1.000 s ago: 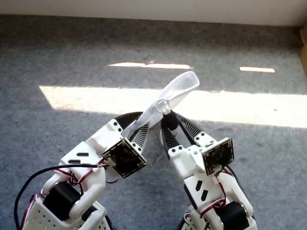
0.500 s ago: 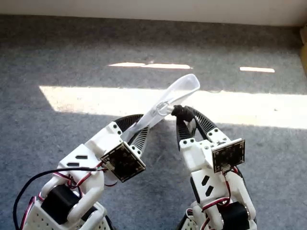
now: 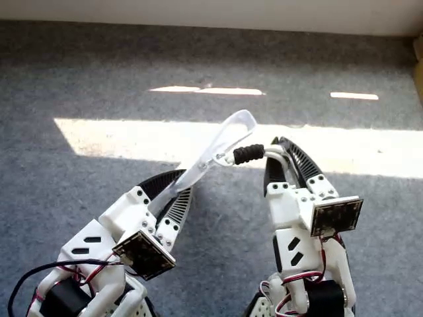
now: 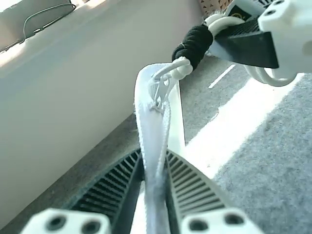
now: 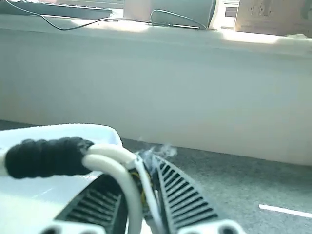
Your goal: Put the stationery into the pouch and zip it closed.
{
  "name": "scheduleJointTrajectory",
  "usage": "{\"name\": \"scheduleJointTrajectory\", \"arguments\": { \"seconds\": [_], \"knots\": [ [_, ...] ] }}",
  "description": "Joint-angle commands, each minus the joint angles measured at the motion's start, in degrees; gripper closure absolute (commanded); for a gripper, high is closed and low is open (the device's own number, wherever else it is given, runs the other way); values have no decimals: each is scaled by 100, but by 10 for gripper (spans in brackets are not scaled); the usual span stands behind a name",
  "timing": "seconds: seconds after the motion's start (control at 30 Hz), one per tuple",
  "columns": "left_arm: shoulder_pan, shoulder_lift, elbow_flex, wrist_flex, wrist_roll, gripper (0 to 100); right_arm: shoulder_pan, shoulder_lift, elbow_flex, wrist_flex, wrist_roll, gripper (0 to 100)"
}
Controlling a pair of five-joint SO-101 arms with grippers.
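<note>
Pouch (image 3: 206, 164) extended lengthwise from left gripper (image 3: 188, 182), jaws clenched on it, toward right gripper (image 3: 275, 146), whose jaws grasped the pull cord (image 3: 248, 154) at the pouch's far end.

We log that the right gripper (image 3: 274, 149) has swung rightward, drawing the black zipper pull (image 3: 248, 154) sideways from the pouch (image 3: 210, 158), while the left gripper (image 3: 184, 183) drew back.

I see a grey, carpet-textured counter (image 3: 86, 66) with a broad band of sunlight (image 3: 112, 137) across it and two thinner streaks beyond. A pale low wall (image 5: 204, 92) borders its far edge. On top lie dark cables (image 5: 178, 16) and a cardboard box (image 5: 273, 17).
</note>
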Motion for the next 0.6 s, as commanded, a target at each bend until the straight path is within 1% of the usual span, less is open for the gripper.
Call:
{"name": "scheduleJointTrajectory", "arguments": {
  "seconds": [0.0,0.07,0.17,0.23,0.43,0.57],
  "knots": [
    [-136,-154,-127,-9,-35,994,84,-40,-295,-40,-9,989],
    [-136,-154,-119,-18,-26,994,-277,-40,-312,391,-9,956],
    [-136,-154,-119,-18,-26,994,-857,-48,-462,1138,-9,837],
    [-136,-154,-119,-18,-26,994,-1112,-48,-637,1508,-9,782],
    [-136,-154,-110,-18,-26,994,-1727,-48,-1051,2132,-44,777],
    [-136,-154,-110,-26,-26,994,-2308,-48,-1077,2158,-44,774]
  ]
}}
